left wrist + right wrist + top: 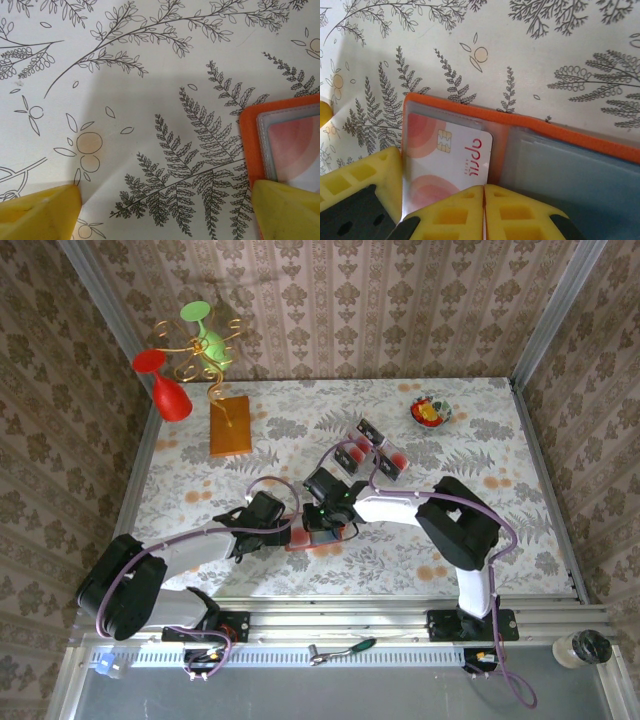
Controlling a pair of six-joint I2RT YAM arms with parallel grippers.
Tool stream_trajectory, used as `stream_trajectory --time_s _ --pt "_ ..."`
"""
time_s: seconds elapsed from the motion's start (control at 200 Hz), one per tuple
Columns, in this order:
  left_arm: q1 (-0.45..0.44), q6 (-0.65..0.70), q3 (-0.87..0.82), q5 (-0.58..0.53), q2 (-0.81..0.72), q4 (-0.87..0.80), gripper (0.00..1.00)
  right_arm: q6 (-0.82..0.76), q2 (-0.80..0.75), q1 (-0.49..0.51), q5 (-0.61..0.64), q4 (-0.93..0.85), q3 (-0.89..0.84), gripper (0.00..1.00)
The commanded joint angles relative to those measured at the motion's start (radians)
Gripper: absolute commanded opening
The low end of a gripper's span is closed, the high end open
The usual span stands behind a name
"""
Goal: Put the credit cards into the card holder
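Observation:
The orange card holder [470,112] lies open on the tablecloth, its grey-blue inside [570,170] facing up. A white credit card [450,150] with pink-red circles and a chip sits in its left clear pocket. My right gripper [484,192] is shut, tips together over that card's near edge with nothing visibly between them. My left gripper [165,215] is open, and its right finger [287,210] rests on the card holder's [250,145] orange edge. Three more credit cards [349,456] lie behind both grippers [335,520], near the table's middle.
An orange-brown block [230,425] with gold wire stands at the back left, with a red glass [170,395] and a green glass [212,340] by it. A small bowl [431,411] sits at the back right. Patterned walls close in three sides.

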Motion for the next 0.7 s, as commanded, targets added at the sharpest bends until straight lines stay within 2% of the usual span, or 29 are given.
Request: stream_trajectory --time_s 0.0,0.24,0.695 --pt "0.011 0.017 0.018 0.020 -0.018 -0.003 0.90 0.005 0.022 0.009 -0.030 -0.016 0.023 0.11" --pt "0.040 0.006 0.013 0.004 -0.063 -0.046 0.90 0.015 0.016 0.009 -0.029 -0.004 0.011 0.11" --pt "0.060 0.008 -0.005 0.035 0.018 -0.008 0.90 0.005 -0.029 0.009 -0.013 -0.023 0.009 0.13"
